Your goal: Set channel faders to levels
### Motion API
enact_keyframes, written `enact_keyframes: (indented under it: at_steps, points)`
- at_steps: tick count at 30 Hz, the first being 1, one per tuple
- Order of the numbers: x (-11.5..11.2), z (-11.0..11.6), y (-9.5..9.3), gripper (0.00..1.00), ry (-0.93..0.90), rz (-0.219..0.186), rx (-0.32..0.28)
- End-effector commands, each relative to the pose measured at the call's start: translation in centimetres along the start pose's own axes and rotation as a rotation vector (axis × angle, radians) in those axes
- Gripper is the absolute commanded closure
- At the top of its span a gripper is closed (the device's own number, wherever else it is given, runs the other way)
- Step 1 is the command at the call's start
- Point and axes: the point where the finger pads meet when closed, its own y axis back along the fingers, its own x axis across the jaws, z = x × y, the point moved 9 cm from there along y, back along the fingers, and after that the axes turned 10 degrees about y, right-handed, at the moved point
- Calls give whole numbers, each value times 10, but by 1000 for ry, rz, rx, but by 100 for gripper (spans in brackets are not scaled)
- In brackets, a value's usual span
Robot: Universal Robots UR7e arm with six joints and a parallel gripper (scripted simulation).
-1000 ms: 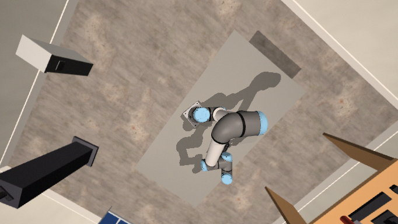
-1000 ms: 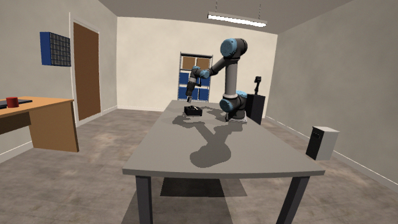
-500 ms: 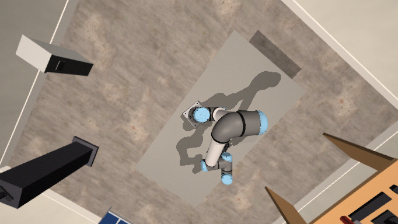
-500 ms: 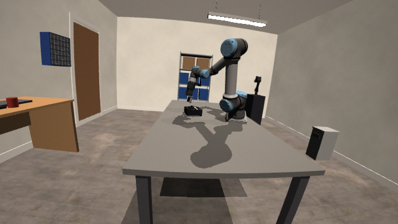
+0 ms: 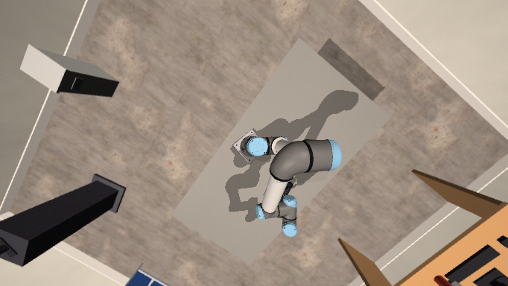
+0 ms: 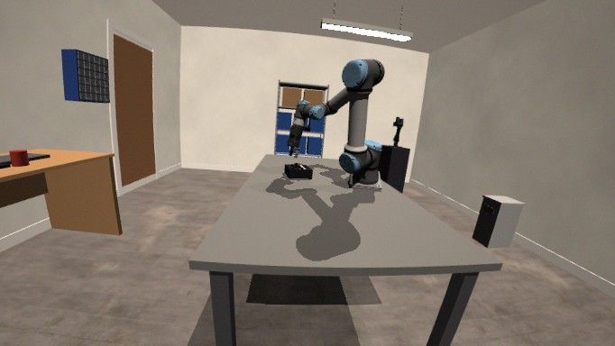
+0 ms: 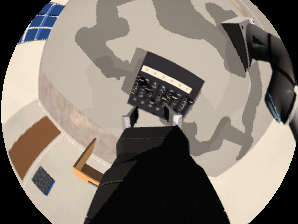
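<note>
- Grey and wide, the table (image 6: 343, 243) was seen running down the room, with the lighting desk (image 6: 298, 170) standing on it near the far end, just to the left of the arm's base.
- A little way above the desk the gripper (image 6: 295, 153) was held, fingers spread to their widest and nothing caught between them.
- From the wrist view the desk (image 7: 165, 90) was framed at a slant, its pale tape strip (image 7: 170, 76) along the far side and a row of faders (image 7: 160, 95) below it, with the two fingertips showing just short of the near edge.
- No written level or cap line could be read at that size.
- The step in hand was judged to be the approach to a first fader.
- A squared-up wrist was judged wise, so that one cap is straddled along its track and neighbours, the master above all, are left untouched.
- A gentle descent was thought best, lest the desk be shoved or tipped off its feet.
</note>
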Motion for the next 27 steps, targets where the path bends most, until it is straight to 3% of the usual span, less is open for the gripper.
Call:
enact_keyframes:
  at_steps: [1, 16, 18, 27]
  points:
    - [-1, -2, 2, 0, 71, 4, 1]
    - [-8, -8, 17, 0, 613, 37, 28]
    - [-8, -8, 17, 0, 613, 37, 28]
    - [-11, -8, 27, 0, 989, 71, 34]
